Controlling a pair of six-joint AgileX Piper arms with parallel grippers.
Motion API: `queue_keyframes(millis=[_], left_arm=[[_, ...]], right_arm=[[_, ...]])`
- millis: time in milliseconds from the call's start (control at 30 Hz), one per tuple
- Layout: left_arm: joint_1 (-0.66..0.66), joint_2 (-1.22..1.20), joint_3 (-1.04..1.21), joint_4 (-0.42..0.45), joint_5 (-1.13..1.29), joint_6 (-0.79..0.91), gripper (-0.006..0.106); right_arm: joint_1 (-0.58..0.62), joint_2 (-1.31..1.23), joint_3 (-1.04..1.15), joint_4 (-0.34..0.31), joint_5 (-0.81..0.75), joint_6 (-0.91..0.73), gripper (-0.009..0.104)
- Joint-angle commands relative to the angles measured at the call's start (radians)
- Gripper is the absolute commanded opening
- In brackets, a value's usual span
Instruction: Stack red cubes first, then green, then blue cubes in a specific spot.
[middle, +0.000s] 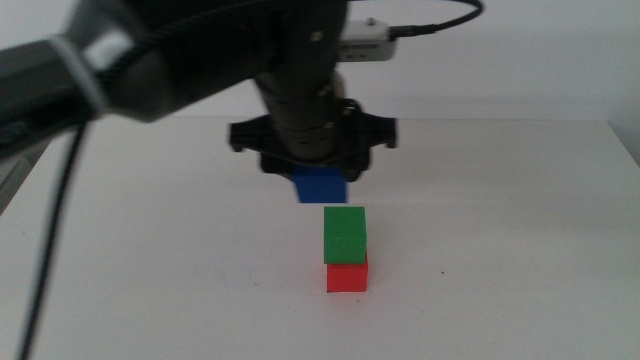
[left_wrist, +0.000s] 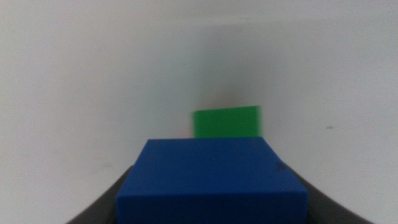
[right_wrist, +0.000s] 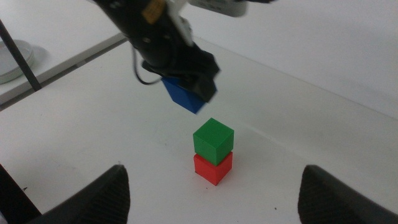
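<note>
The last step is in hand: the green cube (middle: 345, 235) already sits on the red cube (middle: 347, 276) near the middle of the white surface (middle: 520, 240). The left claw (middle: 318, 178) is clamped on the blue cube (middle: 321, 185), up in the air, just in front of the stack and a bit left of it. Next, I think the blue cube must go farther back, line up over the green one, then go down softly. The right claw (right_wrist: 211, 205) waits on the near side with its jaws wide apart.
</note>
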Motion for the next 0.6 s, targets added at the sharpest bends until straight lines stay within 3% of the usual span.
queue_keyframes(millis=[0,567], left_arm=[[-0.009,0.052,-0.055,-0.035,0.013,-0.024,-0.002],[-0.007,0.236,-0.151,-0.027,0.023,-0.031,-0.002]], right_arm=[[0.000,-0.004,0.008,-0.004,-0.009,-0.007,0.090],[0.000,-0.004,0.008,-0.004,-0.009,-0.007,0.090]])
